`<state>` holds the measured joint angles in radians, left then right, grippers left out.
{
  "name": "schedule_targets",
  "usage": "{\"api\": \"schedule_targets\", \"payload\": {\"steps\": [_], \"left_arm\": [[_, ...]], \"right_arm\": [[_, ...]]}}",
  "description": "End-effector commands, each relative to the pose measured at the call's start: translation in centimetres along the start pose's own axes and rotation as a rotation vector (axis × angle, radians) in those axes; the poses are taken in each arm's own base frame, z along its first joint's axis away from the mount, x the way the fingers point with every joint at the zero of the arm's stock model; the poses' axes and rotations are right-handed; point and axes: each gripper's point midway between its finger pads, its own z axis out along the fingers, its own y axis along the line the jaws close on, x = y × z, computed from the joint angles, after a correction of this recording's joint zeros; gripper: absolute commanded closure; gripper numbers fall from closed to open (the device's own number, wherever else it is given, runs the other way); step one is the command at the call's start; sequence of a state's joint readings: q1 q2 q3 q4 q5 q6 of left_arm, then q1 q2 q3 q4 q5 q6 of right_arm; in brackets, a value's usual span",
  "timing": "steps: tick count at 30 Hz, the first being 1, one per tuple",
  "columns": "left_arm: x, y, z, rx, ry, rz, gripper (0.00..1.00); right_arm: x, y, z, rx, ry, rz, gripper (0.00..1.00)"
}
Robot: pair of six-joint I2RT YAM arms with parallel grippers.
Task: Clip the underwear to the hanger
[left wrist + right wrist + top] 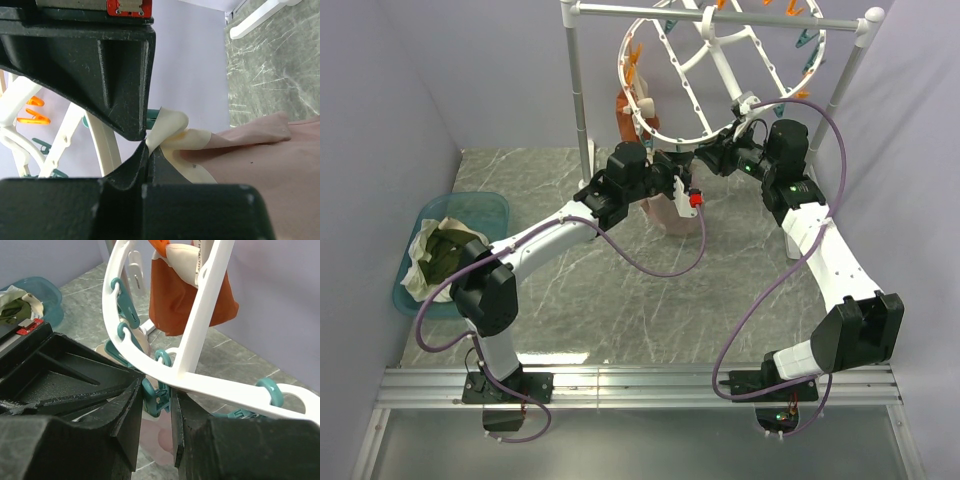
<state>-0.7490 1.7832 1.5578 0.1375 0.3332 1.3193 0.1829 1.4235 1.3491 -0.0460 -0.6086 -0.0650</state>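
**A:** Down at the near left of the tabletop, what do you have?

**B:** You have a teal basin with olive-green cloth in it, well apart from both grippers.

**A:** Further in, what about your left gripper?

**B:** It is clamped tight on the lighter waistband edge of the underwear. The rest of the pinkish cloth trails away from the fingertips. From above, it hangs under that gripper, just below the lower rim of the hanger.

**A:** And your right gripper?

**B:** It sits just beside the left one, set narrow, pinching a teal peg on the hanger's rim. The underwear shows as a pale blur right under that peg.

**A:** And beyond them?

**B:** A rust-orange garment hangs from the hanger's left side.
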Motion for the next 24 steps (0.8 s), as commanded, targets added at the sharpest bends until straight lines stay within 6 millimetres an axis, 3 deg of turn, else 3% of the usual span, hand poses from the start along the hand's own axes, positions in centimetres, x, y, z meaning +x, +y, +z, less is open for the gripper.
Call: {"api": "schedule_targets", "payload": {"steps": [1, 3, 9, 16, 24], "left_arm": [[-1.3, 3.5, -0.8, -0.087, -0.037, 0.022, 0.99], [-1.2, 3.5, -0.8, -0.085, -0.033, 0.023, 0.99], [-1.3, 3.7, -1.3, -0.083, -0.039, 0.027, 0.99], [-1.1, 3.3, -1.5, -0.067, -0.04, 0.034, 1.0], [-0.8, 3.5, -1.2, -0.074, -0.035, 0.033, 1.0]], "right_arm": [[1.1, -0.1, -0.1, 0.022, 0.051, 0.03, 0.75], [1.2, -0.2, -0.1, 0.029, 0.051, 0.037, 0.66], [1.1, -0.6, 0.0, 0.046, 0.053, 0.047, 0.5], [1.0, -1.2, 0.2, 0.074, 0.058, 0.061, 0.41], [0.3, -0.3, -0.4, 0.043, 0.028, 0.04, 0.34]]}}
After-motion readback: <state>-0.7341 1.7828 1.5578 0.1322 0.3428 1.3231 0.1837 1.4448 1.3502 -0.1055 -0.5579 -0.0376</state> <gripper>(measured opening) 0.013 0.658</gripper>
